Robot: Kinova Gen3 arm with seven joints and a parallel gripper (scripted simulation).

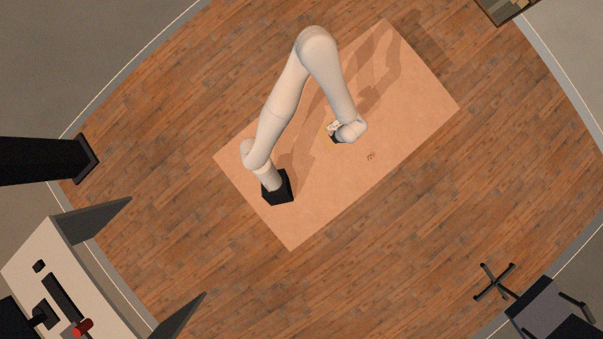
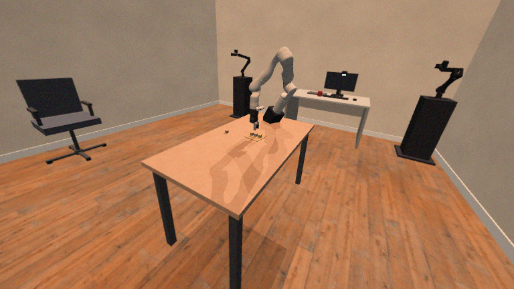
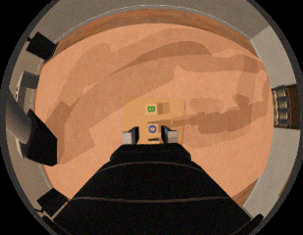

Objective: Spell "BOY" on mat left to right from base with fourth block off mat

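Observation:
The B block (image 3: 151,109) (image 2: 260,136) and O block (image 3: 152,128) (image 2: 255,135) lie flat on the mat (image 3: 178,105) (image 2: 255,139) (image 1: 326,140). A third block (image 3: 153,141) (image 2: 251,134) stands on the mat beyond O in the same row; in the wrist view my gripper covers much of it and only a dark stroke shows, so I cannot read its letter. The fourth block (image 1: 370,157) (image 2: 226,132), with a reddish mark, lies off the mat. My gripper (image 3: 150,132) (image 2: 255,126) is open, holds nothing and hangs above the row.
The table (image 1: 400,95) (image 2: 189,157) carries the black robot base (image 1: 277,187) (image 2: 272,114). The fourth block lies between the mat and one long table edge. The arm hides part of the mat in the top view. Arm shadows cross the table.

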